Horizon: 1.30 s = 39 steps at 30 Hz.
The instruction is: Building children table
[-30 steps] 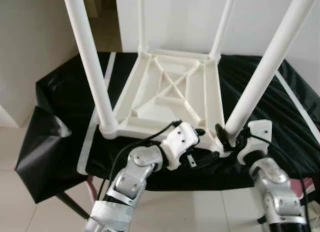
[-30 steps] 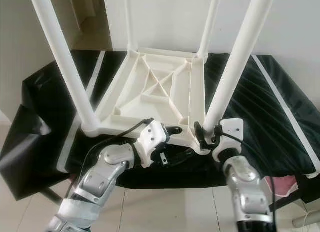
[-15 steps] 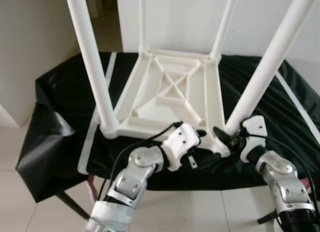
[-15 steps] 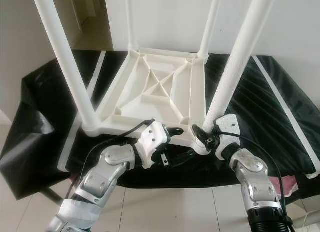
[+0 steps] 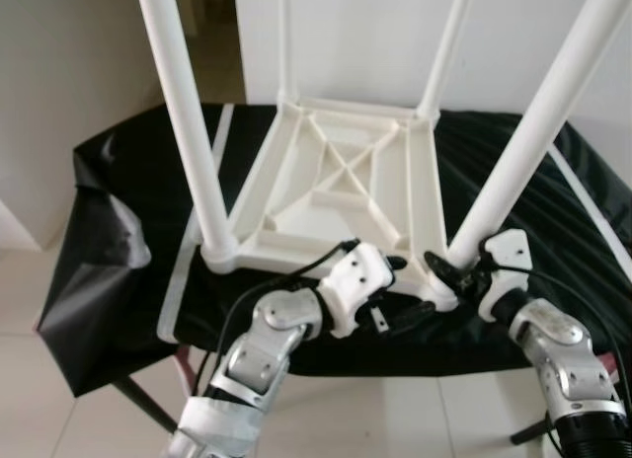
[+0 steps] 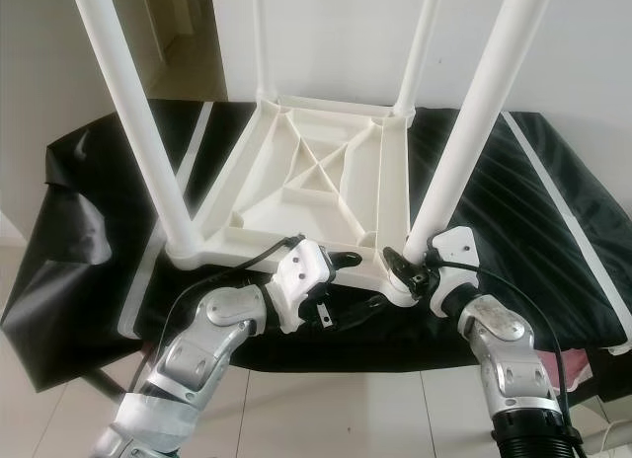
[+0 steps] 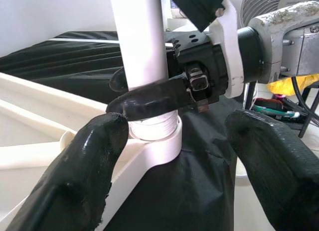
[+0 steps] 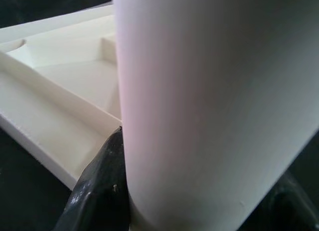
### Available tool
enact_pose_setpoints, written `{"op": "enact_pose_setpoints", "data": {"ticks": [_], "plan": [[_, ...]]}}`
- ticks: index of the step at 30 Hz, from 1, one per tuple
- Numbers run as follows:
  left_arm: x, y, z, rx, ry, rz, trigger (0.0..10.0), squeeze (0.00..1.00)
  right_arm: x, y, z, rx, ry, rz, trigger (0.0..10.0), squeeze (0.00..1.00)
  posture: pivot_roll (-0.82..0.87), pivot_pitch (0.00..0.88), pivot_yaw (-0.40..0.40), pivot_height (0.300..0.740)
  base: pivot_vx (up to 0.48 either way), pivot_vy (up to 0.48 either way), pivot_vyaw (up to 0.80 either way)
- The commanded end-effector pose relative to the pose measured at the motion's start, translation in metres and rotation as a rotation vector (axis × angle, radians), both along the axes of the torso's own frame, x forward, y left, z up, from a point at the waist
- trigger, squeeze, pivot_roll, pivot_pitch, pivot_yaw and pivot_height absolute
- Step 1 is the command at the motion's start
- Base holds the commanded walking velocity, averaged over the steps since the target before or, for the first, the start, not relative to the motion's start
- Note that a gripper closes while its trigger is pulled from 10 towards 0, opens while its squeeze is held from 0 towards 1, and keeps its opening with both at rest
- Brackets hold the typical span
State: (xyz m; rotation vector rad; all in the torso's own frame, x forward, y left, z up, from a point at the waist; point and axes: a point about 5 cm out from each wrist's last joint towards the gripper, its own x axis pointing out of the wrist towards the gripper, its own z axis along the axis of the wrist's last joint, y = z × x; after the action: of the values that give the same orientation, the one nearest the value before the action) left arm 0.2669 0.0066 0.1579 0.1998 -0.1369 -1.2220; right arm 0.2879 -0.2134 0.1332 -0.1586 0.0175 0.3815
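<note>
Almost built: the little white table lies upside down with all four legs standing up.

At 9 o'clock a black cloth hangs over the stand. In the middle the white table top rests on it, face down, with a leg in every corner. At 6 o'clock the left gripper sits by the near edge, its black fingers spread wide, neither touching the corner socket. At 4 o'clock the right gripper pinches the near right leg low down, just above its socket. I think this last leg is being made tight. Turning the table over is still left.
</note>
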Motion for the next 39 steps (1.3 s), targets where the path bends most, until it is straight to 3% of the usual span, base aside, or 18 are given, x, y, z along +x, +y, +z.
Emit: {"op": "enact_pose_setpoints", "data": {"ticks": [1,8,23,28,39], "plan": [[0.002,-0.001,0.002,-0.009,-0.004,0.026,10.0,0.00,-0.002,-0.009,-0.012,-0.025,0.066,-0.086,10.0,0.00,-0.05,0.005,-0.032,0.740,0.000,0.000,0.00],[0.001,-0.001,0.002,-0.010,-0.002,0.022,10.0,0.00,-0.004,0.006,-0.021,0.076,0.118,-0.313,10.0,0.00,-0.05,0.006,-0.028,0.740,0.000,0.000,0.00],[0.002,0.001,0.004,-0.011,-0.006,0.029,10.0,0.00,-0.008,0.046,-0.022,0.193,0.116,-0.597,10.0,0.00,-0.04,0.000,-0.030,0.740,0.000,0.000,0.00],[0.002,0.000,0.004,-0.013,-0.006,0.031,10.0,0.00,-0.006,0.055,-0.020,0.246,0.121,-0.665,10.0,0.00,-0.03,0.000,-0.031,0.740,0.000,0.000,0.00],[0.003,0.000,0.004,-0.016,-0.007,0.029,10.0,0.00,-0.003,0.057,-0.012,0.254,0.089,-0.615,10.0,0.00,-0.04,0.000,-0.036,0.740,0.000,0.000,0.00]]}}
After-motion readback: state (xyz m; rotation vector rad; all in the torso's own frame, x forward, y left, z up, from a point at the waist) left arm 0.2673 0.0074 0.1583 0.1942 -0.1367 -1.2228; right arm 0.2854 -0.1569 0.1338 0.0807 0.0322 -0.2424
